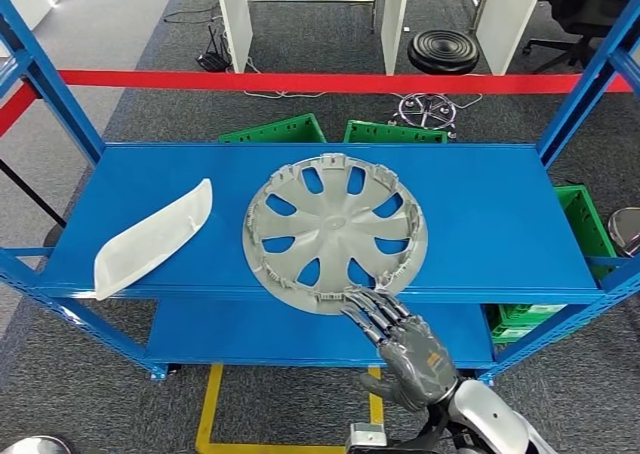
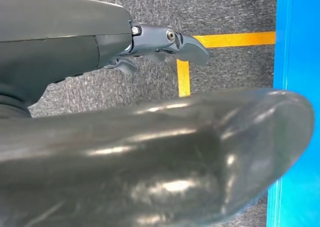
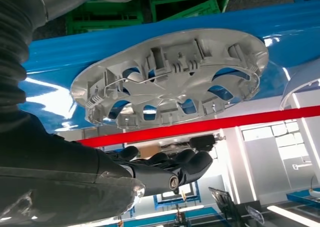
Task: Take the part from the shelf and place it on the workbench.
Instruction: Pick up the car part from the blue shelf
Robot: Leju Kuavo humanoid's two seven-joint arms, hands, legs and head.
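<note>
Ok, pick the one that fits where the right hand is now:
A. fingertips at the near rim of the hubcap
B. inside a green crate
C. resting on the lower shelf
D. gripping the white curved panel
A: the right hand reaches up with its fingertips at the near rim of the grey hubcap lying on the blue shelf.

A dark grey, many-fingered metallic right hand [image 1: 407, 349] with segmented fingers is joined to a glossy silver forearm shell [image 1: 490, 419]. A black ribbed wrist cover [image 3: 15, 62] is seen. Round silver screws are set in the grey left hand [image 2: 162, 39].
</note>
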